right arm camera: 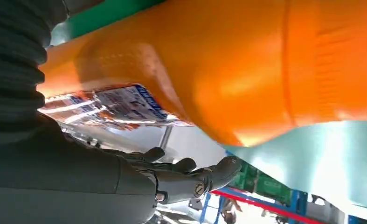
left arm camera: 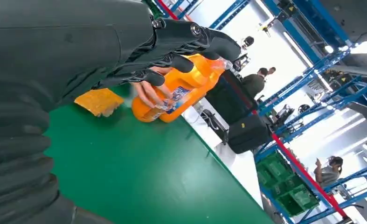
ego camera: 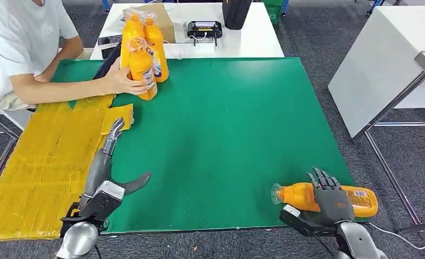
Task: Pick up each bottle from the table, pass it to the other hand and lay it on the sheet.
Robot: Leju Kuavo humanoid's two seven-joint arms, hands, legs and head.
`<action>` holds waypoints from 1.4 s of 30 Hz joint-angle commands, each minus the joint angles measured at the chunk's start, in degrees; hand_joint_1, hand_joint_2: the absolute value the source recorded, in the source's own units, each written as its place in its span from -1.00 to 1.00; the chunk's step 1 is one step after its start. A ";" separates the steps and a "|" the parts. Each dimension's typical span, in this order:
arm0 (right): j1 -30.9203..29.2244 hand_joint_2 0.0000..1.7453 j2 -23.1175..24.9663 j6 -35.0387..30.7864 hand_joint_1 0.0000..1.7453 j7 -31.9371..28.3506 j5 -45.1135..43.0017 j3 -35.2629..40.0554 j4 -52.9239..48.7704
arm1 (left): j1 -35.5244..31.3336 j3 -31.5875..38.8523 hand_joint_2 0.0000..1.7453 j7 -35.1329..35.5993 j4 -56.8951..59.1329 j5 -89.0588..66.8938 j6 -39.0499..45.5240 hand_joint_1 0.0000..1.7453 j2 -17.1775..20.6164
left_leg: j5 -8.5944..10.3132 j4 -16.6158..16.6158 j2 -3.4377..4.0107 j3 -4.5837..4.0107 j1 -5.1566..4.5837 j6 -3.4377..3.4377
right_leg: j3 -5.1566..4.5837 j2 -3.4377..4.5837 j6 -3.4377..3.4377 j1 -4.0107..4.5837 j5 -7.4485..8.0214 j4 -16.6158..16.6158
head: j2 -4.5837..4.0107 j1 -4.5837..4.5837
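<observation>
An orange bottle (ego camera: 295, 195) lies on its side at the front right edge of the green table (ego camera: 226, 124), cap pointing left. My right hand (ego camera: 329, 197) is at its middle, fingers spread over it. In the right wrist view the bottle (right arm camera: 218, 70) looms close and the fingers (right arm camera: 190, 172) are stretched out with a gap between them and it. My left hand (ego camera: 106, 170) is open at the front left, fingers pointing at the edge of the yellow sheet (ego camera: 42, 162). Three more orange bottles (ego camera: 143, 51) stand at the back left.
A person (ego camera: 21, 48) sits at the back left with a hand (ego camera: 121, 82) on the front upright bottle (left arm camera: 181, 93). Behind the green table is a white table (ego camera: 253, 38) with a black device (ego camera: 204, 28). Another white table (ego camera: 383, 59) is at the right.
</observation>
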 commanded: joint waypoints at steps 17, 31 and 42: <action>2.44 1.00 0.52 2.51 -1.00 1.26 0.71 -5.72 6.43 | -1.37 -2.32 1.00 0.33 1.84 0.28 0.10 -1.00 0.36 | -0.08 -0.03 -0.21 0.42 0.11 -0.05 | 0.43 0.03 -0.04 0.06 -0.12 -0.10 | 0.00 0.02; -3.37 1.00 2.19 3.01 -0.58 -1.47 1.91 -7.68 23.49 | -4.30 -4.99 1.00 -0.25 4.68 1.68 -0.47 -1.00 0.55 | -0.42 -0.10 -0.18 1.05 0.19 0.02 | 0.56 0.04 -0.06 0.13 -0.39 -0.36 | 0.00 0.02; -4.14 1.00 1.77 3.52 0.60 -1.30 2.98 -7.01 27.18 | -4.98 -5.61 1.00 -0.22 5.58 2.45 -0.35 -1.00 0.53 | -0.42 -0.11 0.09 1.63 0.38 0.14 | 1.39 0.17 -0.05 0.23 -0.69 -0.90 | 0.00 0.04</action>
